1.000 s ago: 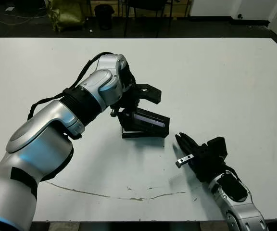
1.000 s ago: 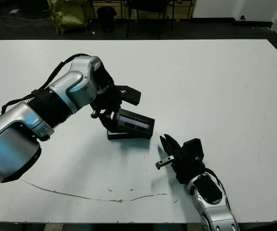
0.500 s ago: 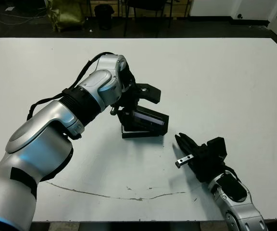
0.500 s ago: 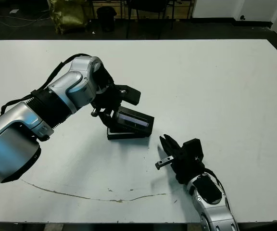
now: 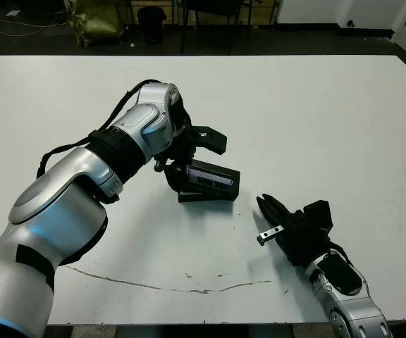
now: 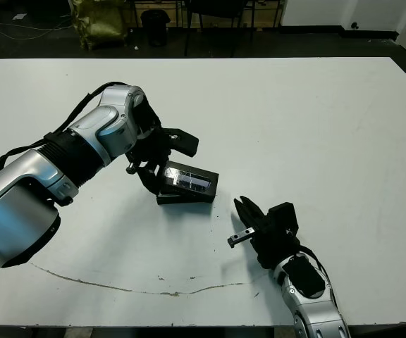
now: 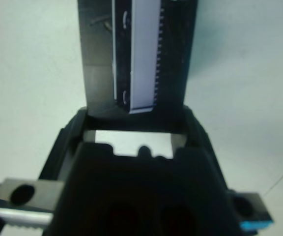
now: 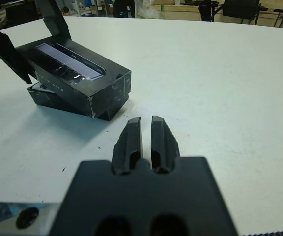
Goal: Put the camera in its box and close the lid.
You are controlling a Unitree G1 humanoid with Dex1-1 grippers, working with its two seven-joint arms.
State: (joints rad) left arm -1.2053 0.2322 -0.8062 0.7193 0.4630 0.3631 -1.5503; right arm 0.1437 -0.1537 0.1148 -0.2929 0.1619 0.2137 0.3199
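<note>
Surface: broad white table point(image 5: 330, 127), with a thin dark scuff line point(image 5: 161, 285) near its front edge.
Room: dark floor beyond the far edge; yellow-green bag point(image 5: 97, 17) and chair legs there.
Lid: flat black cover with a pale silvery strip point(image 5: 212, 179), tilted over the shallow black box point(image 5: 201, 195), not seated flush.
Left gripper point(image 5: 189, 151): fingers spread, straddling the lid's end.
Right gripper point(image 8: 146, 140): fingers together, empty, near the box.
Camera: cannot tell.

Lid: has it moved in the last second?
Yes. The lid has tipped down and slid toward the robot's left, sitting lower on the box, whose base keeps its spot on the table. One end is still raised.
</note>
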